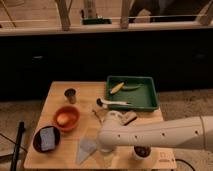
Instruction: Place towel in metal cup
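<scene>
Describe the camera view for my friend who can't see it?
A white robot arm reaches in from the right over a wooden table, its gripper low just right of the pale towel lying flat at the front edge. The metal cup stands at the back left, beyond an orange bowl; a green tray sits back right.

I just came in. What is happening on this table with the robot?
A white robot arm reaches in from the right over the wooden table. Its gripper is low near the front edge, just right of the towel, which lies flat on the table, not yet lifted. The metal cup stands at the back left, behind the orange bowl.
</scene>
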### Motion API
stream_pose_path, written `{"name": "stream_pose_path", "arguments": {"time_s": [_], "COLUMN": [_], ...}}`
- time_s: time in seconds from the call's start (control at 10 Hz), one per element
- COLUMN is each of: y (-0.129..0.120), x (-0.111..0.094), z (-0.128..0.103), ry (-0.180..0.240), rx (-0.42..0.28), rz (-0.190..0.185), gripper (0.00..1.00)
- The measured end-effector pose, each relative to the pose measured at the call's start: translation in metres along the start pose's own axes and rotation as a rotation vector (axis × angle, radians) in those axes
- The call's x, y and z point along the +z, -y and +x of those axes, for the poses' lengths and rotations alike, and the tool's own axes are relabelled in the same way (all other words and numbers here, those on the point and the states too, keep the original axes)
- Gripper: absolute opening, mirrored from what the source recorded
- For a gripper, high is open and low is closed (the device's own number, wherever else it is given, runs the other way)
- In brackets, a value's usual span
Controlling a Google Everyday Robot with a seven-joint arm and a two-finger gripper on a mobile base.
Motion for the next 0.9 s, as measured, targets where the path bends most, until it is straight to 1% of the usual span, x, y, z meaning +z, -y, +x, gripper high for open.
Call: {"name": "stream_pose_path", "arguments": {"time_s": [0.5,0.9], "y": [0.012,0.024], "x": [0.026,0.043], "z": [-0.01,-0.018], "ry": [0.017,0.027], "rx": [-0.056,-0.1], "rz": [-0.029,-0.034], "gripper": [0.8,0.8]}}
